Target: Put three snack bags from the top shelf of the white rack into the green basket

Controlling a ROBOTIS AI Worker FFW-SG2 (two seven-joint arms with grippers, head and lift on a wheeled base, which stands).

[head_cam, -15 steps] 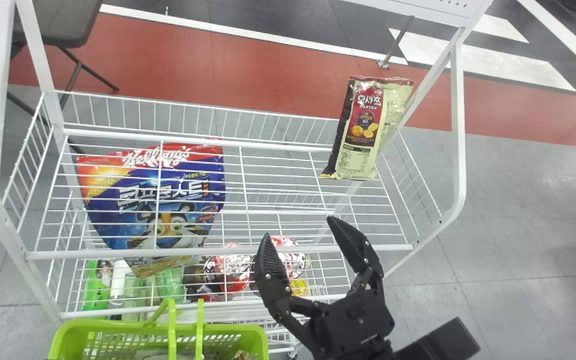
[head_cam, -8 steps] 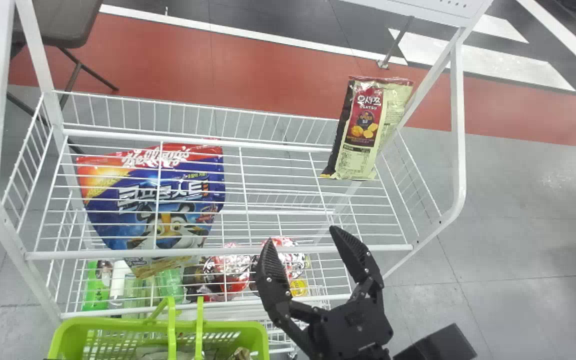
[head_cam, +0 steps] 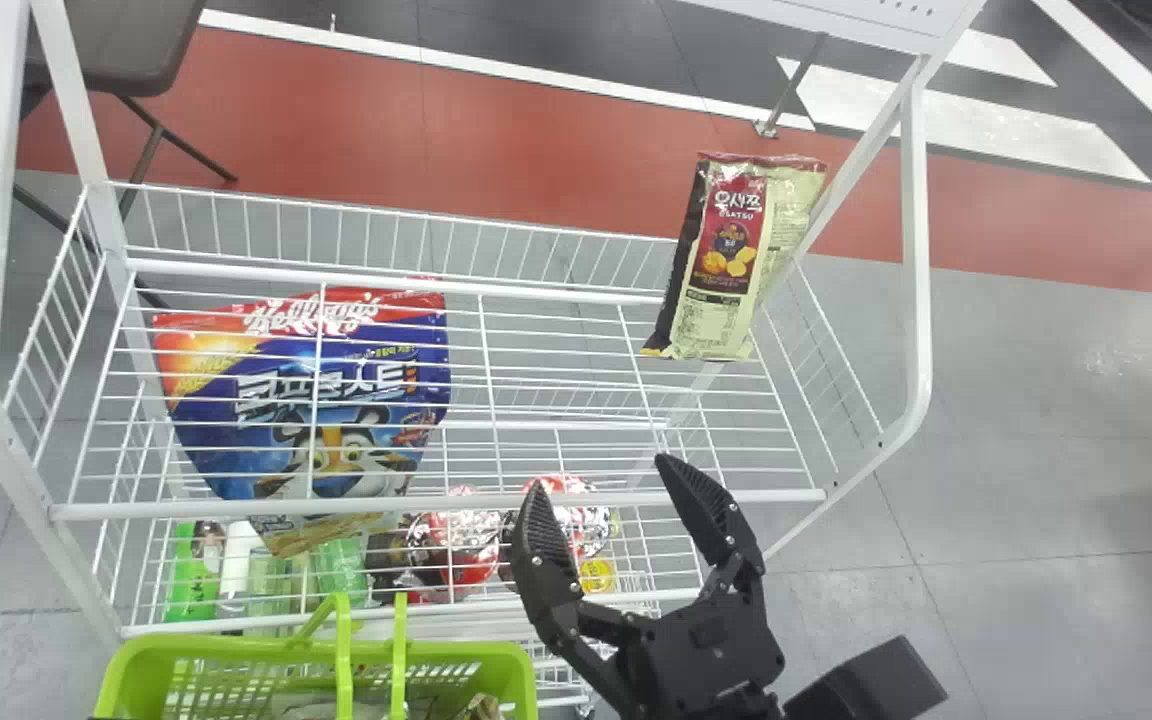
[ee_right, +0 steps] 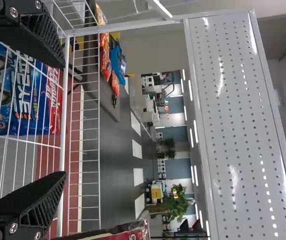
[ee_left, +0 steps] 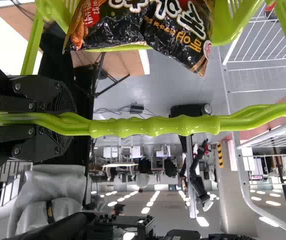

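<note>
Chip bag (head_cam: 729,262) upright at the right end of the white rack's (head_cam: 918,250) top shelf (head_cam: 236,506). Right gripper (head_cam: 600,472), fingers spread and empty, lies over the shelf's front. Step in hand, probably: another pick, calling next for a reach inward and a pinch. Left gripper (ee_left: 73,123) clasps the green basket's (head_cam: 521,668) handle (ee_left: 152,126). Labels: chip bag, red panel; black snack bag (ee_left: 167,30) in basket, white lettering; cereal pouch (head_cam: 336,395) beneath the shelf wires, bold white lettering.
</note>
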